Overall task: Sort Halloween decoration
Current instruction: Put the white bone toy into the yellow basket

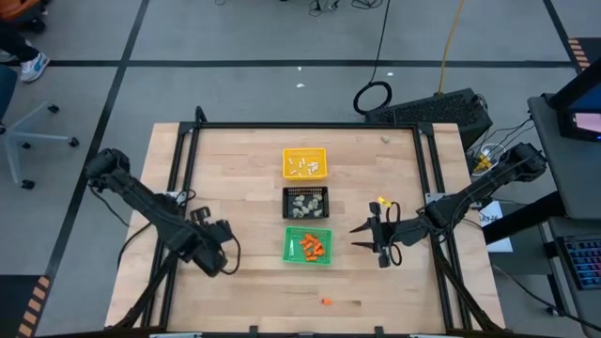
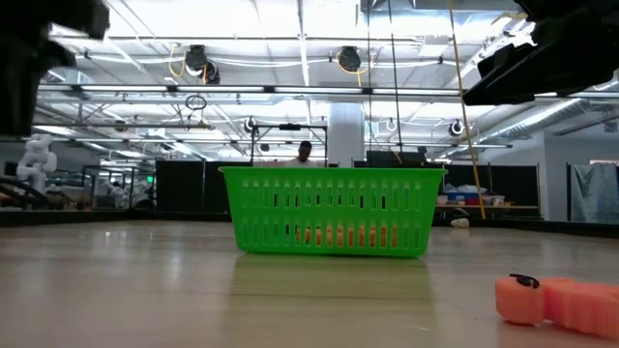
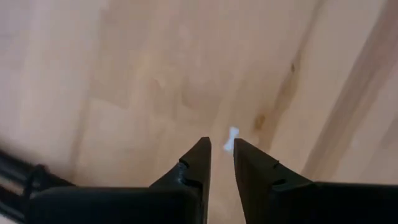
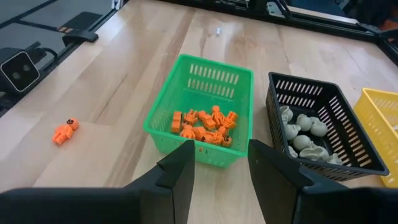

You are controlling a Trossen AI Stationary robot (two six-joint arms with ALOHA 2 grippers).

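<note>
Three trays stand in a row down the table's middle. The yellow tray holds white sticks, the black tray beige-grey lumps, and the green tray orange bits. One orange bit lies loose on the wood near the near edge. A white stick lies flat on the table just beyond my left gripper, which is open by a narrow gap, left of the green tray. My right gripper hangs open right of the green tray, pointing at it, and holds nothing.
A black frame runs along the table's left, far and right sides. A small pale piece lies near the far right corner. Bare wood lies left of the trays and around the loose orange bit. A person stands in the room beyond the table.
</note>
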